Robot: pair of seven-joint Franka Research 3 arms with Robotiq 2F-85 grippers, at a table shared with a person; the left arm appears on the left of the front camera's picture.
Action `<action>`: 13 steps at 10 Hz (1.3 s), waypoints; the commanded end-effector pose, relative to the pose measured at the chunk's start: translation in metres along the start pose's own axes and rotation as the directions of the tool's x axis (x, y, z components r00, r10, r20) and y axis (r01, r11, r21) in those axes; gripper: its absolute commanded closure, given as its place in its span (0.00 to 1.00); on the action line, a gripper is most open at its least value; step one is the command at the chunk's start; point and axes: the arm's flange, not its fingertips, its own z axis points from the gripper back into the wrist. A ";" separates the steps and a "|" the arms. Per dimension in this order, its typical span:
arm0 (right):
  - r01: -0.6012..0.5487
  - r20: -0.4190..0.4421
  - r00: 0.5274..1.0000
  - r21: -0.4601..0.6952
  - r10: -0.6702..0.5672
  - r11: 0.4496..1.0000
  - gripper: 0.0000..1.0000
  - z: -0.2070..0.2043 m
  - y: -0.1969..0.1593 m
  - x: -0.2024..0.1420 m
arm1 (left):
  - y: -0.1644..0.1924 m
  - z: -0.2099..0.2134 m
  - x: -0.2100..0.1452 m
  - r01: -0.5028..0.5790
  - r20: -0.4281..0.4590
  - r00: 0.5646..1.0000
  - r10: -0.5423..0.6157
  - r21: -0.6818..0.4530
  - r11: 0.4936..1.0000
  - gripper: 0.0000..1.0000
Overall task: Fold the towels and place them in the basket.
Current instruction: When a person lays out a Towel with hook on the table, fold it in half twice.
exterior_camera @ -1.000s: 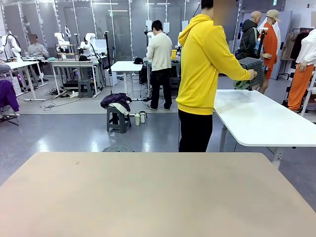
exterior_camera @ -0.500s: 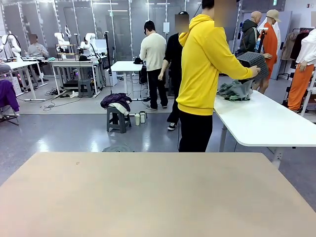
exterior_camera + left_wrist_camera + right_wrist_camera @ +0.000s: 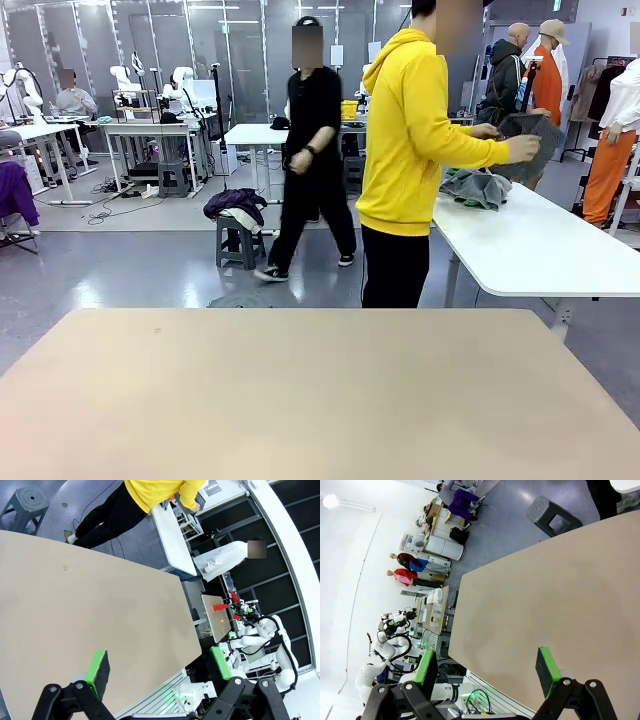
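A person in a yellow hoodie (image 3: pixel 410 130) stands at a white side table (image 3: pixel 530 245) beyond my table and holds the dark grey basket (image 3: pixel 530 135) up in both hands. A crumpled grey-blue towel heap (image 3: pixel 477 187) lies on that white table under the basket. I cannot make out a cream-white towel. In the left wrist view my left gripper (image 3: pixel 159 667) hangs open over the beige table (image 3: pixel 75 605), nothing between its green pads. In its own view my right gripper (image 3: pixel 486 669) is also open and empty above the beige table (image 3: pixel 545 605).
The beige table (image 3: pixel 300 400) in front of me is bare. A person in black (image 3: pixel 310 150) walks across the floor behind it. A grey stool (image 3: pixel 240 240) with clothes on it stands farther back.
The person lifted and tipped the basket, and the grey-blue towel heap now lies on the white table. A passer-by in black walked leftward. Neither gripper's earlier state is shown.
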 end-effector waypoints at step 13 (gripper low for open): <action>-0.002 -0.002 1.000 0.008 0.002 1.000 0.00 0.000 0.001 0.000 | -0.001 0.003 0.002 0.008 -0.013 1.000 -0.008 -0.003 1.000 0.00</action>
